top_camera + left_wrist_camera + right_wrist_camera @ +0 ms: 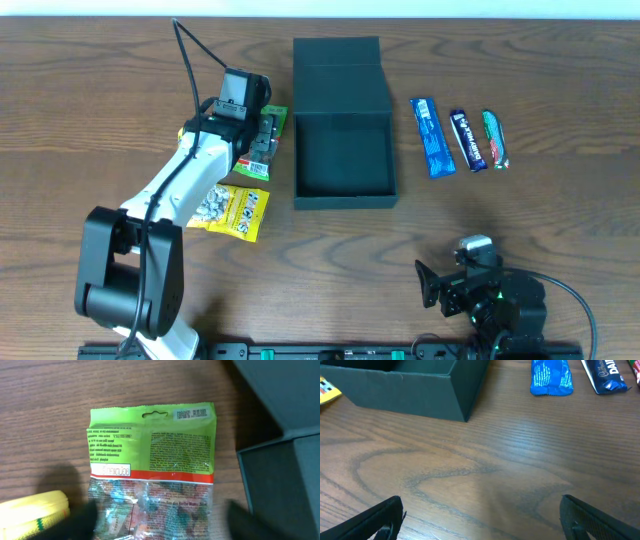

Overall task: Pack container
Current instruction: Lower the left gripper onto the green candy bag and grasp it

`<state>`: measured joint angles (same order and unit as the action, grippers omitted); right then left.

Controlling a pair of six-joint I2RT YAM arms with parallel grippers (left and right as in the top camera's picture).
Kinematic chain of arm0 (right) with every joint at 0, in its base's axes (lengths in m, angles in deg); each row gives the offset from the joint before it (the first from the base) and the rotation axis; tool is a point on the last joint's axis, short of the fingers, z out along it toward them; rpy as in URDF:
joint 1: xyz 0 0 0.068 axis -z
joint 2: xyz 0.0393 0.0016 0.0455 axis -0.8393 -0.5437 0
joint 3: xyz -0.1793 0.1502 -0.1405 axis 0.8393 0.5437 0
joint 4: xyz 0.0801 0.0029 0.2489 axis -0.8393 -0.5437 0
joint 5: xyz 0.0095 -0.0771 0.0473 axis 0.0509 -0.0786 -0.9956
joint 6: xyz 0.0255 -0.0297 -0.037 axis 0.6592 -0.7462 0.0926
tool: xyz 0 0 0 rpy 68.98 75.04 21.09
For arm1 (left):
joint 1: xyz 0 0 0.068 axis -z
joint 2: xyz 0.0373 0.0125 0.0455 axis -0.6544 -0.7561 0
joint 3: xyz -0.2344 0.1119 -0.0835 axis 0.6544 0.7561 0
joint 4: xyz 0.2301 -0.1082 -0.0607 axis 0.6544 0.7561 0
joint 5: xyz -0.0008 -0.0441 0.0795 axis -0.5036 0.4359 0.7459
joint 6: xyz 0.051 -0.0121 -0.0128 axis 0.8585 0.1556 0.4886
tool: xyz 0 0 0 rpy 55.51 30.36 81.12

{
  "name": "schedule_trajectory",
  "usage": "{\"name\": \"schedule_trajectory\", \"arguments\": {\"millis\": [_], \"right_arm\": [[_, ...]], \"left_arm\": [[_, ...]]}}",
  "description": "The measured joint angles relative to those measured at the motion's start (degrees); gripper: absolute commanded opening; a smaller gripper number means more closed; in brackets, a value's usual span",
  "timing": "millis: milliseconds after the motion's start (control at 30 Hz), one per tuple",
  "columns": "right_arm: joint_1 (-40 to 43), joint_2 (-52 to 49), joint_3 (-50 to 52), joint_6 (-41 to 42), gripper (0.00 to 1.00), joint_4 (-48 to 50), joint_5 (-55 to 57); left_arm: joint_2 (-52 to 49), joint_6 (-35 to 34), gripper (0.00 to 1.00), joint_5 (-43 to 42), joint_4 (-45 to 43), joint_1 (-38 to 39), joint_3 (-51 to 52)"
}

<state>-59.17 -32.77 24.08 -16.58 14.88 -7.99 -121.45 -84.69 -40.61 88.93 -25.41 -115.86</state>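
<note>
The container [343, 185], a dark green-black box with its flap lid folded back, stands open at the table's middle; it looks empty. Its wall shows in the left wrist view [290, 480] and the right wrist view [410, 392]. A green gummy packet [150, 455] lies on the table left of the box, also in the overhead view [268, 140]. My left gripper [160, 517] is open, its fingers either side of the packet's lower end. My right gripper [480, 517] is open and empty over bare table at the front right.
A yellow snack packet [232, 210] lies front left, its edge showing in the right wrist view [32, 512]. Right of the box lie a blue bar [432, 137], a dark blue bar [467, 139] and a green-red bar [494, 138].
</note>
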Motion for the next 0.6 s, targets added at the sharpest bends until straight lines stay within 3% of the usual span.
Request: {"name": "schedule_trajectory", "arguments": {"millis": [400, 433, 600], "right_arm": [[0.0, 0.0, 0.0, 0.0, 0.99, 0.0, 0.0], [0.0, 0.0, 0.0, 0.0, 0.99, 0.0, 0.0], [0.0, 0.0, 0.0, 0.0, 0.99, 0.0, 0.0]], "left_arm": [[-10.3, 6.9, 0.95, -0.4, -0.4, -0.9, -0.5], [-10.6, 6.9, 1.0, -0.6, -0.4, -1.2, -0.8], [-11.6, 6.9, 0.62, -2.1, -0.4, -3.2, -1.7]]}}
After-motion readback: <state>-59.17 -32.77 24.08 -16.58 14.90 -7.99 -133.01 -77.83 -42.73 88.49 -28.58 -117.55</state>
